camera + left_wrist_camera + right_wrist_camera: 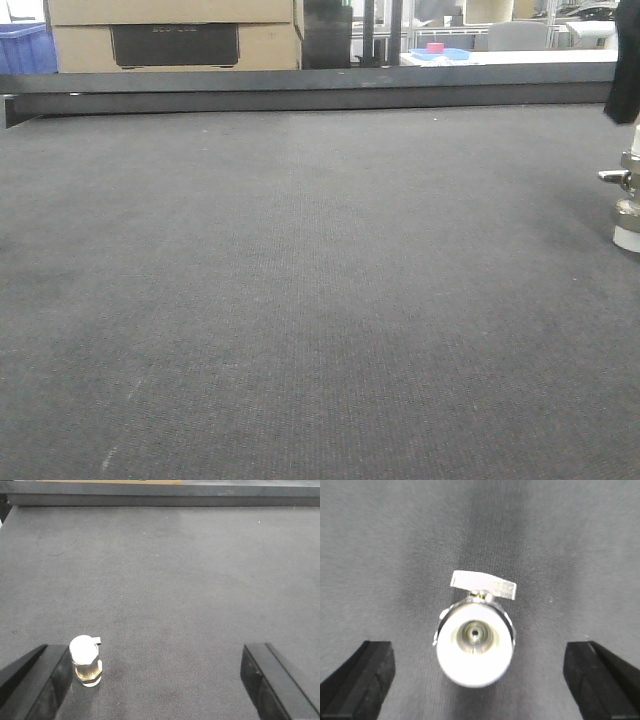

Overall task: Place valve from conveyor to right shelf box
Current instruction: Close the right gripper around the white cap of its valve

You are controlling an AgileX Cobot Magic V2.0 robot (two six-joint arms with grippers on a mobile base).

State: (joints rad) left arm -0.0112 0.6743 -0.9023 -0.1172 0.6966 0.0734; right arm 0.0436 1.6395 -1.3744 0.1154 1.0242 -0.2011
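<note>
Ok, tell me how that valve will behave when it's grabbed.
The valve looks metal, so probably rigid and heavy for its size. Standing on one end cap, it may tip if nudged. Its rounded body could slip or, once toppled, roll.

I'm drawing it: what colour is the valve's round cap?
White, on the small silvery metal valve; right wrist view best.

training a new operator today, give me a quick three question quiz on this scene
1. True or false: the valve lies on its side on the conveyor.
2. Fill in: the left gripper and the right gripper are both ____.
3. Which gripper has the valve centred between its fingers? A left gripper, B right gripper, C neither.
Key: 1 false, it stands on end; 2 open; 3 B.
</note>
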